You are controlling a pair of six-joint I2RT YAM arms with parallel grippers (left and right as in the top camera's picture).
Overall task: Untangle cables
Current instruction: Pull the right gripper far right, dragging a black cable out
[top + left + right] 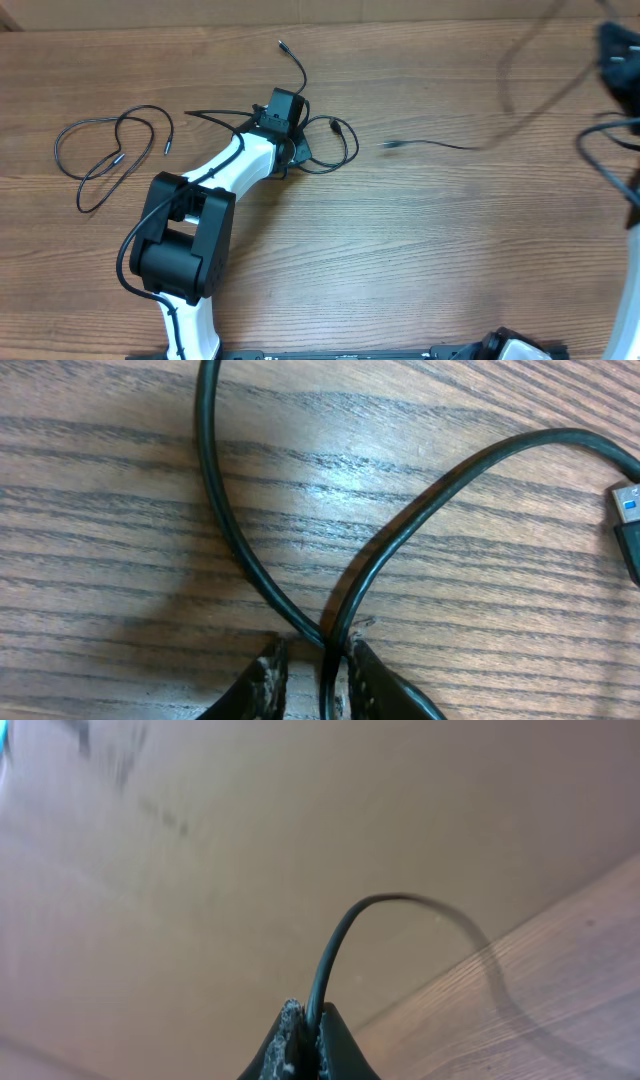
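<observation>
The left gripper [318, 678] sits low on the table [110, 570], jaws a little apart, straddling one strand of the middle cable [228, 535] just where two strands cross; it loosely brackets the strand rather than pinching it. The right gripper [305, 1045] is clamped on the raised cable [330, 950], at the upper right of the overhead frame. To do this well, I judge the left should lift straight off the crossing without dragging it, with only a gentle pull from the right. The middle cable lies looped at the overhead's centre, its USB plug [625, 525] tip facing that wrist frame's top. The raised cable's long axis runs from its free end [390, 146] rightward, then up to the upper right. A loose cable [112, 155] lies at the left
</observation>
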